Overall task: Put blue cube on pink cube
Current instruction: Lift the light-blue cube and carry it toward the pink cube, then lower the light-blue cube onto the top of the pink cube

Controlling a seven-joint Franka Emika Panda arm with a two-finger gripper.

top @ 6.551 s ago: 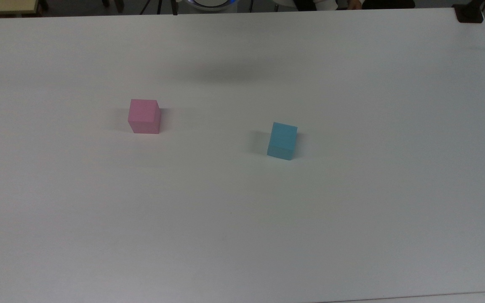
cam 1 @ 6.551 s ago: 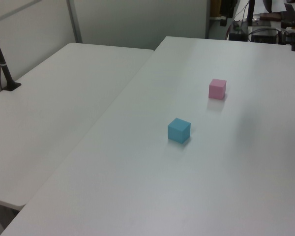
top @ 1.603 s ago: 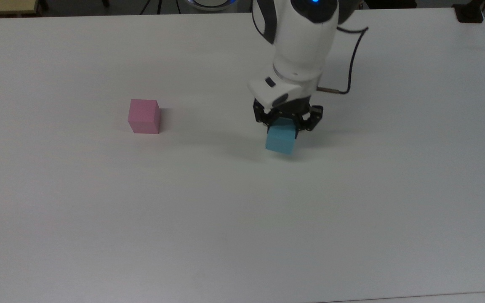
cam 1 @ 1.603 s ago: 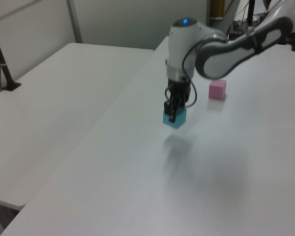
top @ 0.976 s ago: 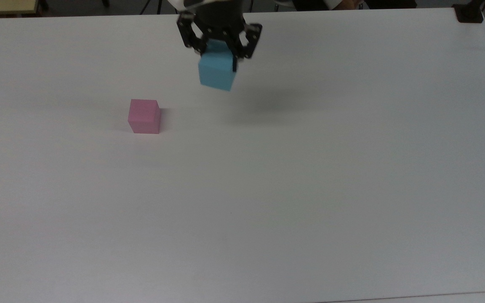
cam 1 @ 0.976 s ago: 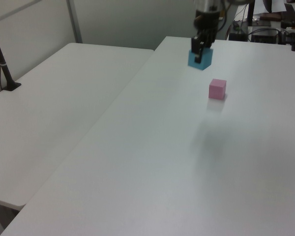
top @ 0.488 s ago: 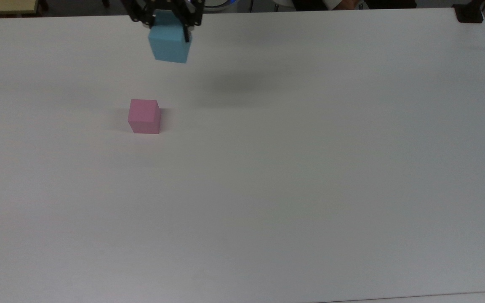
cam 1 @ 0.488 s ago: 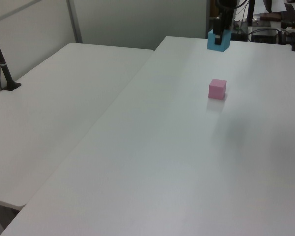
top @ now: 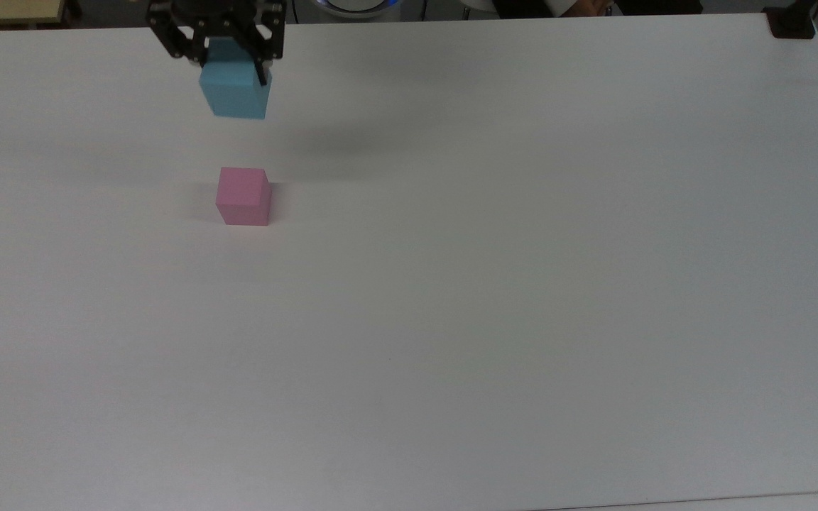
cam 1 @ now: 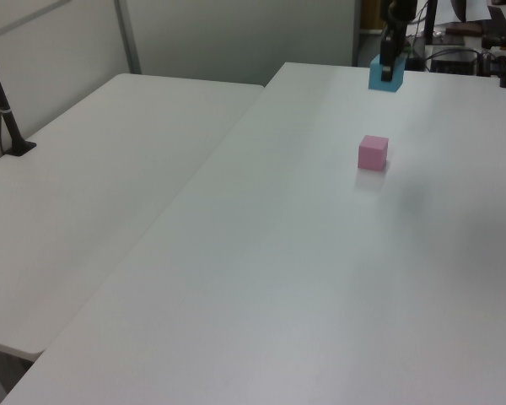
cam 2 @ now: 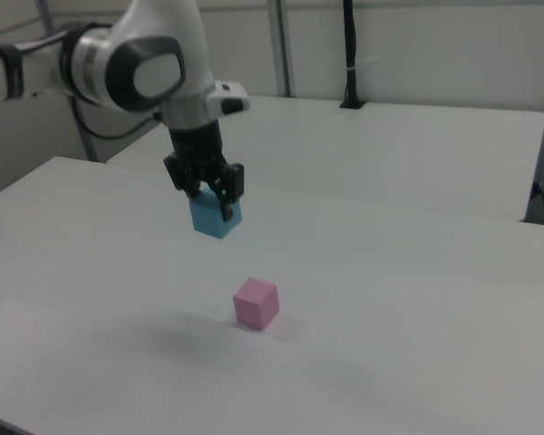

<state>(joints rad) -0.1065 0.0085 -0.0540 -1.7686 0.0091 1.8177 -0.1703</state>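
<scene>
My gripper [top: 233, 67] [cam 2: 213, 207] [cam 1: 388, 67] is shut on the blue cube [top: 234, 91] [cam 2: 215, 217] [cam 1: 385, 76] and holds it high in the air. The pink cube [top: 243, 196] [cam 2: 256, 303] [cam 1: 373, 153] rests on the white table [top: 451, 298], well below the held cube. In the top view the blue cube appears above and slightly left of the pink one. In the right view it hangs up and to the left of it.
A second white table [cam 1: 93, 186] [cam 2: 408, 145] adjoins this one. A black pole [cam 1: 4, 110] [cam 2: 349, 54] is clamped to its edge. A black clamp [top: 792, 25] sits at the table's far right corner in the top view.
The gripper has carried the blue cube further left in the top view and a little lower in the picture, closer to above the pink cube. The pink cube has not moved.
</scene>
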